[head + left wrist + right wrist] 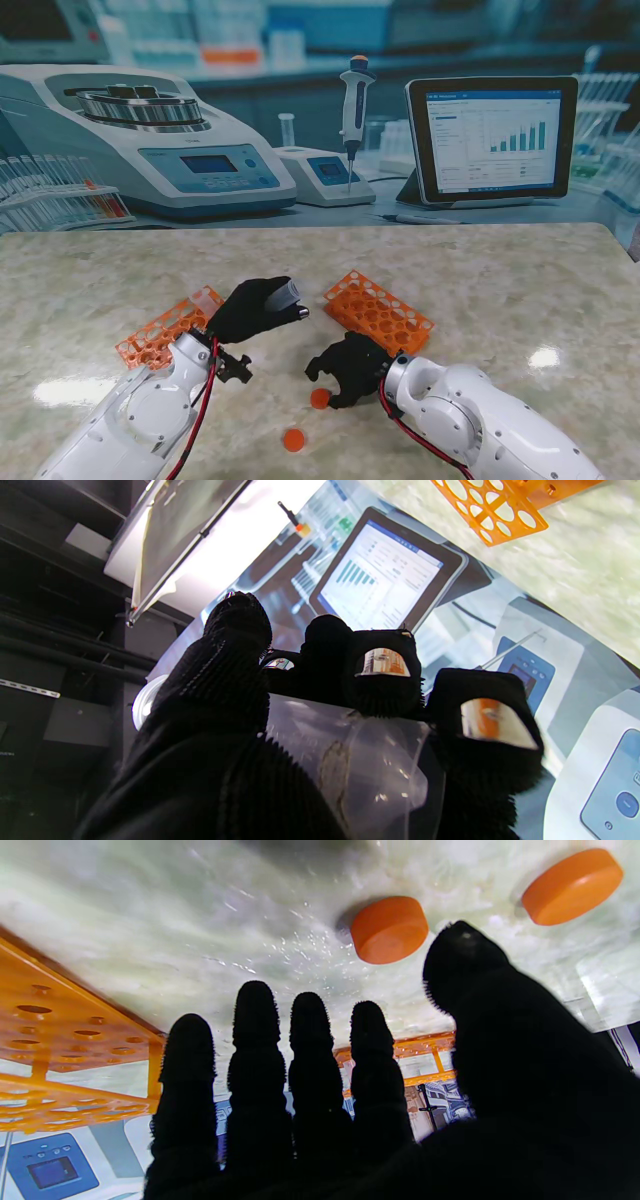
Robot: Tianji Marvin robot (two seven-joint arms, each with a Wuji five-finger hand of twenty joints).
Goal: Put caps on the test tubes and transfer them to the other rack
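My left hand [252, 310] is shut on a clear test tube [285, 292], held above the table between the two racks; its open mouth points up and to the right. In the left wrist view the tube [350, 760] lies across my palm under the curled fingers [382, 680]. My right hand [350, 368] hovers open over the table, fingers apart and empty. An orange cap [320, 398] lies just by its fingertips, a second cap [294, 439] nearer to me. The right wrist view shows both caps [389, 929] [572, 886] on the marble beyond my thumb.
An orange rack [165, 328] lies on the left behind my left arm, another orange rack [378, 312] on the right just beyond my right hand. The backdrop behind the table's far edge pictures lab equipment and a tablet.
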